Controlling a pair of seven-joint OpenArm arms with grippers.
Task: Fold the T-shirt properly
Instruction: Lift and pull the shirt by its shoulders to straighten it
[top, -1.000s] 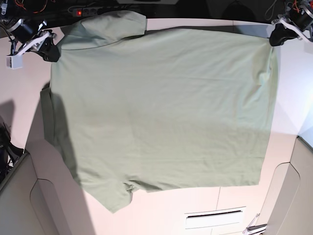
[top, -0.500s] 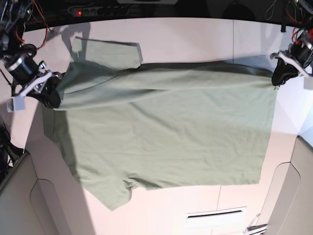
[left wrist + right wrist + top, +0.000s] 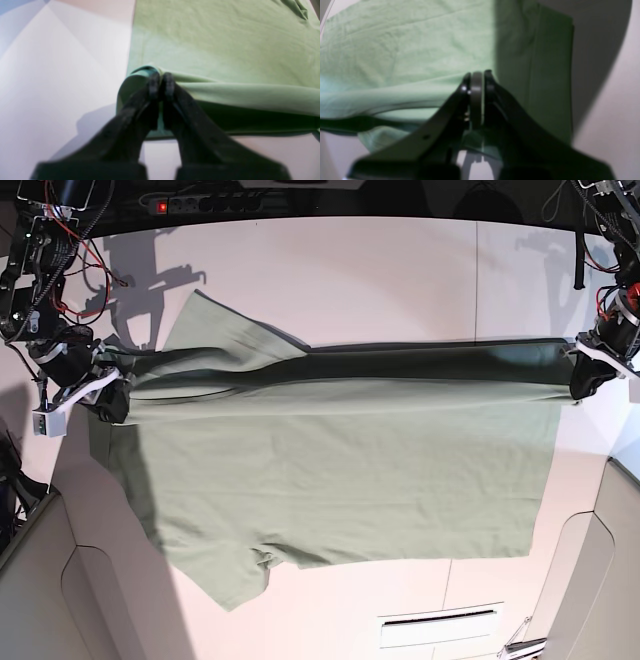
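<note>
Your left claw (image 3: 587, 379) is pinched tight on one corner of the T-shirt (image 3: 340, 480), and your right claw (image 3: 105, 395) is pinched just as tight on the opposite corner, so each end of the same edge is caught in a closed grip. You can see it up close too: the left claw (image 3: 161, 83) has a curl of green cloth squeezed between its tips, and the right claw (image 3: 476, 83) bites a thin doubled edge. Held that way, the edge hangs taut as a straight line between the two arms, raised above the rest of the shirt, which lies flat on the table (image 3: 400, 270). One sleeve (image 3: 225, 580) sticks out near the front edge. I judge you are holding both corners level so the fold line stays straight and the raised part comes down square.
</note>
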